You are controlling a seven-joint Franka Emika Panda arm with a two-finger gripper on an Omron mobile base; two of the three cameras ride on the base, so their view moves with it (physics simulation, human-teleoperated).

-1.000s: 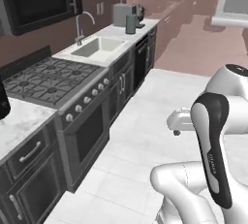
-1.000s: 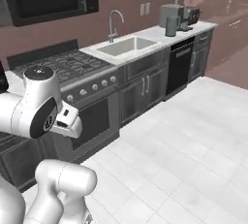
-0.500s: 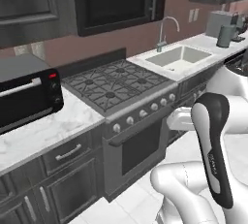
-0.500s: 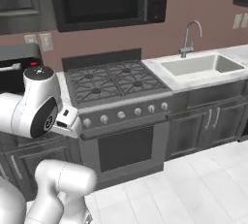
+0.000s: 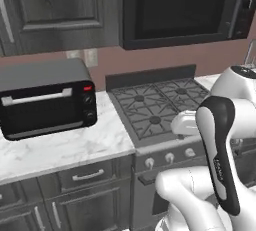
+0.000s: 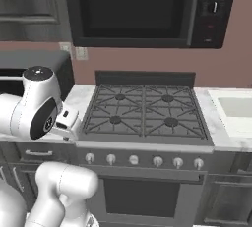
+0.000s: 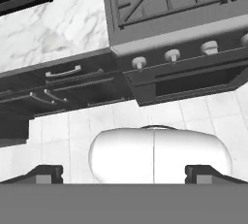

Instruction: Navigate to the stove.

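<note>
Toaster oven (image 5: 47, 98) sits at frame left on the marble table (image 5: 65, 147). The stove (image 6: 145, 110) fills the centre of the right base view, microwave (image 6: 142, 7) above, sink (image 6: 236, 108) at right. The pincer (image 7: 124, 172) stands open, empty, over pale floor (image 7: 63, 136).

The light is even and soft, without glare or strong shadows. All pictures are rendered, slightly blurry, with flat textures.
</note>
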